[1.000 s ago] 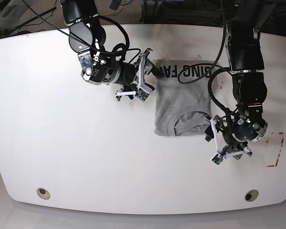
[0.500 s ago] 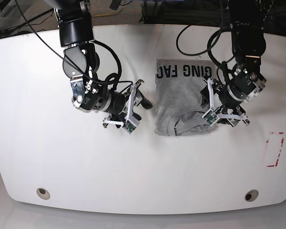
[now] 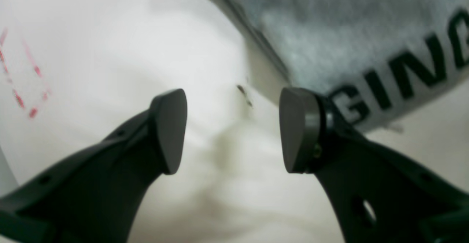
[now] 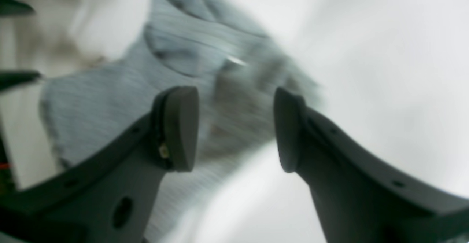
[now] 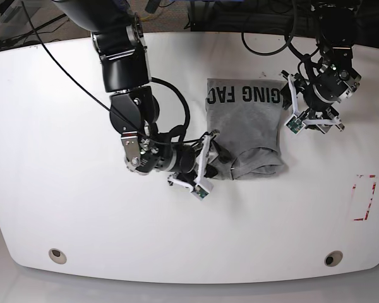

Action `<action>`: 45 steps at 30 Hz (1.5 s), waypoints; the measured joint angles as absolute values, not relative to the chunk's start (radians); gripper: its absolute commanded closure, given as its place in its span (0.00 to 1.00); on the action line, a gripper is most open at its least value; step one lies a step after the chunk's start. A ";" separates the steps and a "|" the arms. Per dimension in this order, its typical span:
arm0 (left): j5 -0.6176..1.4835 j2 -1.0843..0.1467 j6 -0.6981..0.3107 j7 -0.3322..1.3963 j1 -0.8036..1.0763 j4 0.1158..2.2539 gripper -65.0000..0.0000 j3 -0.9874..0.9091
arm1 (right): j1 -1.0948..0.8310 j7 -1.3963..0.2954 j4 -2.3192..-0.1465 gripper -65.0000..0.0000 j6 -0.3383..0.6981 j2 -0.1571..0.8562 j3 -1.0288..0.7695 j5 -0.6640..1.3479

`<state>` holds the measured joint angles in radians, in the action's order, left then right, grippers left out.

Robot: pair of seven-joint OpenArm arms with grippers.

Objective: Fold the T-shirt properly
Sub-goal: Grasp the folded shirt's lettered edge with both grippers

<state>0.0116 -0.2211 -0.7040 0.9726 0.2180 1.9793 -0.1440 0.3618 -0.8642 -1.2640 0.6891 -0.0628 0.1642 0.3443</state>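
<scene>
1. One shirt (image 5: 243, 129), grey, on the white table (image 5: 132, 246), lettering (image 5: 243, 95) upside down in the base view. Already compacted into a near-rectangle, by appearance; curved fold (image 5: 256, 156) at the end opposite the lettering.

2. Long axis: from the lettered end, on the arms' side, to the curved-fold end, farther out from the arm bases.

3. Right gripper (image 4: 234, 129): open, nothing gripped. Positioned at the outer corner on the robot's right, by the curved-fold end. In the right wrist view, cloth visible across the gap between fingers; contact not determinable.

4. Left gripper (image 3: 234, 131): open, empty. Positioned just beside the opposite long edge, near the lettered end, with only table between fingers.

5. Governing relation: shirt to the left of the right gripper and to the right of the left gripper, in robot terms. Nearer to the curved-fold end: right gripper, clearly.

6. Probable step: squaring or final folding from that end. Required, in judgement: right jaws lowered onto the corner, all layers caught, then drawn along the long axis; left gripper brought alongside for an even lift.

7. Risk: top layer only pinched, leaving a skewed fold.
</scene>
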 measured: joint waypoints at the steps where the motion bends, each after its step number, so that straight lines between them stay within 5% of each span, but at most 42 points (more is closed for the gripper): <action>1: 0.012 -0.220 -0.704 0.972 0.226 1.979 0.43 -0.144 | 0.363 -0.865 -1.237 0.53 0.690 -0.079 0.168 0.342; 7: 0.015 -0.220 -0.704 0.971 0.237 1.971 0.43 -0.143 | 0.371 -0.770 -1.094 0.53 0.692 -0.109 0.197 0.337; 16: 0.002 -0.206 -0.700 0.971 0.200 1.792 0.43 -0.065 | 0.442 -0.601 -0.928 0.53 0.692 -0.001 0.237 0.337; 28: 0.027 -0.218 -0.697 0.901 0.204 1.755 0.43 -0.047 | 0.511 -0.594 -0.918 0.53 0.689 0.035 0.236 0.341; 39: 0.011 -0.266 -0.699 0.989 0.193 1.981 0.43 -0.159 | 0.450 -0.830 -1.286 0.53 0.690 0.065 0.231 0.343; 45: 0.009 -0.162 -0.698 1.001 0.121 1.991 0.43 -0.155 | 0.294 -0.928 -1.488 0.53 0.694 0.067 0.233 0.345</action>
